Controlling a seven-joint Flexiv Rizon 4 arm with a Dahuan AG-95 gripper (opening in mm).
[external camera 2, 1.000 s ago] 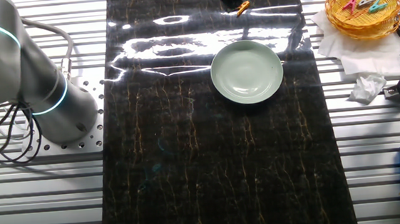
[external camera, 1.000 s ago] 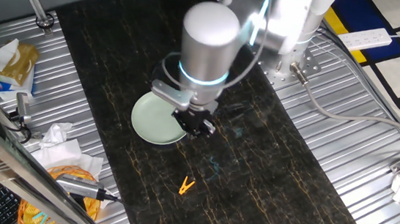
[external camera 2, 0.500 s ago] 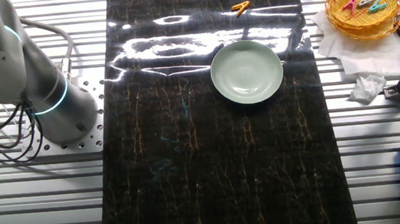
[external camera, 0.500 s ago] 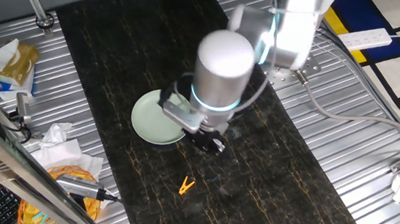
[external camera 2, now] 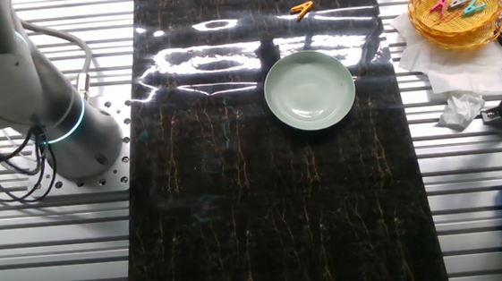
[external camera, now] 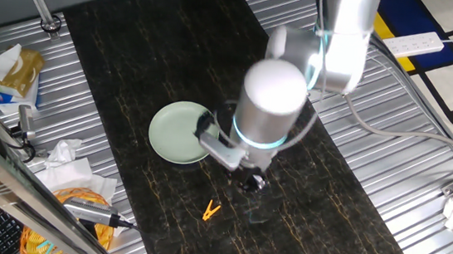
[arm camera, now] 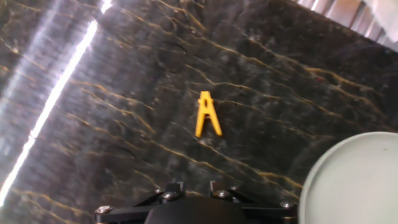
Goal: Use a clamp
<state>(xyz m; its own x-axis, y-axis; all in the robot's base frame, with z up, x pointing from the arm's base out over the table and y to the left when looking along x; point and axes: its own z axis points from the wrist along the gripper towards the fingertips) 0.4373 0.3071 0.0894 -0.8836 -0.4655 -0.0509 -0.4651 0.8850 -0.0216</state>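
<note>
The clamp [external camera: 212,211] is a tiny orange clip lying flat on the dark marble mat. It also shows in the other fixed view [external camera 2: 302,10] and in the hand view [arm camera: 206,114]. The pale green plate [external camera: 174,132] lies beside it, also seen in the other fixed view [external camera 2: 310,89] and at the hand view's lower right [arm camera: 357,183]. My gripper [external camera: 251,180] hangs above the mat, a little right of the clamp and apart from it. In the hand view its two fingers stand apart with bare mat between them, so it is open and empty [arm camera: 191,186].
The arm's big silver elbow [external camera: 272,106] hangs over the mat by the plate. A wicker basket of clips [external camera 2: 456,8] and crumpled tissues [external camera 2: 460,111] sit on the ribbed metal table beside the mat. The robot base [external camera 2: 47,112] stands on the other side.
The arm has swung from above the plate toward the clamp and come lower. The gripper still leaves the clamp in sight in the other fixed view. Clamp and plate have not moved.
</note>
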